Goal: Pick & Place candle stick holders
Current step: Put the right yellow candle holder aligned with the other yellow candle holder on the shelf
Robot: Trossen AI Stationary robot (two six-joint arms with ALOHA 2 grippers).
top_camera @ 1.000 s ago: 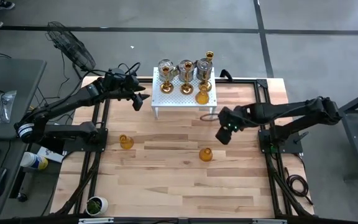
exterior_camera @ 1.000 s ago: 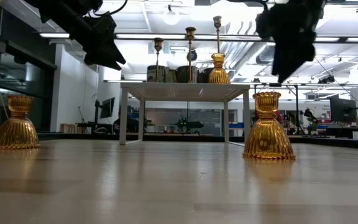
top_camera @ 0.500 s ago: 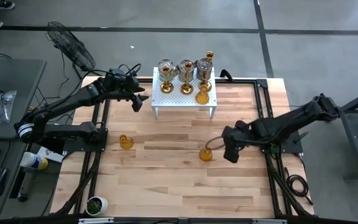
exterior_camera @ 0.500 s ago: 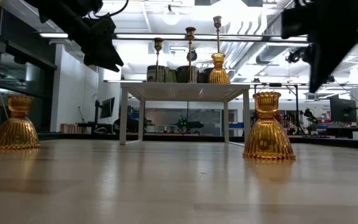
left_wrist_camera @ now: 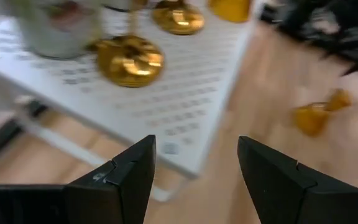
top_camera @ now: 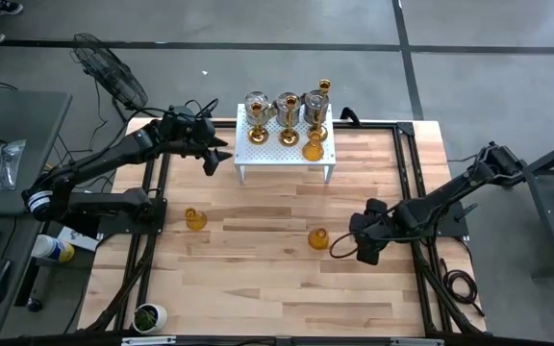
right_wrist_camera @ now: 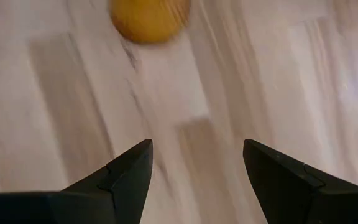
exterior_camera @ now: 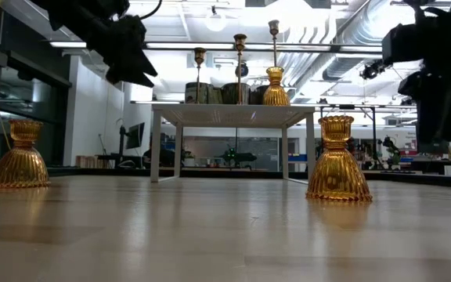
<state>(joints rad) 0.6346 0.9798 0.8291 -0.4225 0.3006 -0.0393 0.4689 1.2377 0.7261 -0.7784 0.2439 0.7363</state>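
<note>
The high view looks straight down from well above, taking in the whole wooden table point(top_camera: 258, 279), with floor at frame top. The low view sits at tabletop height, facing level across the boards to the white stand point(exterior_camera: 232, 117) at frame centre. Each wrist view looks closely down past its own dark fingers. High and low views share the stand and two amber holders.

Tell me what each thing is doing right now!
Left gripper: open, empty, beside the white stand.
Right gripper: open, empty, near an amber holder.
Other amber holder: upright, alone on the table.
Holders on stand: upright.
</note>
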